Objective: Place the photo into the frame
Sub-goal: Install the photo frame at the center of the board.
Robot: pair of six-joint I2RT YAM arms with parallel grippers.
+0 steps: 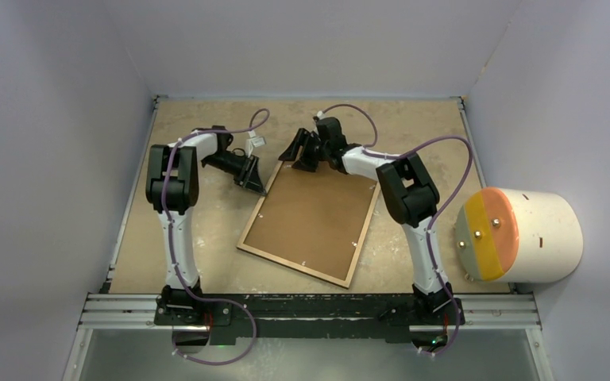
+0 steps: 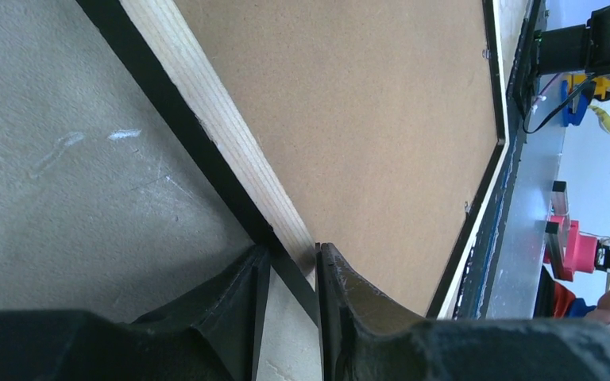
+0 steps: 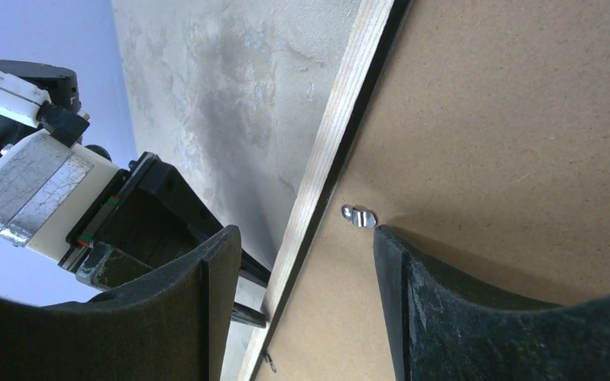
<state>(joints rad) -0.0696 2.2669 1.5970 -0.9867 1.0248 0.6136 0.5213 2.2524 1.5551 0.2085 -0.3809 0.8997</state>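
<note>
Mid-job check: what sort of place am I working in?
Probably a robot lab test cell: plain pale walls box in a scuffed table, a slotted aluminium rail runs along its near edge, and the left wrist view shows workshop clutter beyond.

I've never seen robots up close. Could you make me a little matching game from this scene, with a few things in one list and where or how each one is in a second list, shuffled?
Things:
1. left hand
2. right hand
3. large rectangular wood-rimmed picture frame
4. big white drum with an orange and yellow face

Places and states:
A. lying flat on the scuffed beige table, brown back up
B. at the right side of the overhead view
C. pinching the frame's rim partway along one side
D. open wide across the frame's edge, beside a small silver metal clip

Pairs: 1-C, 2-D, 3-A, 4-B.
</note>
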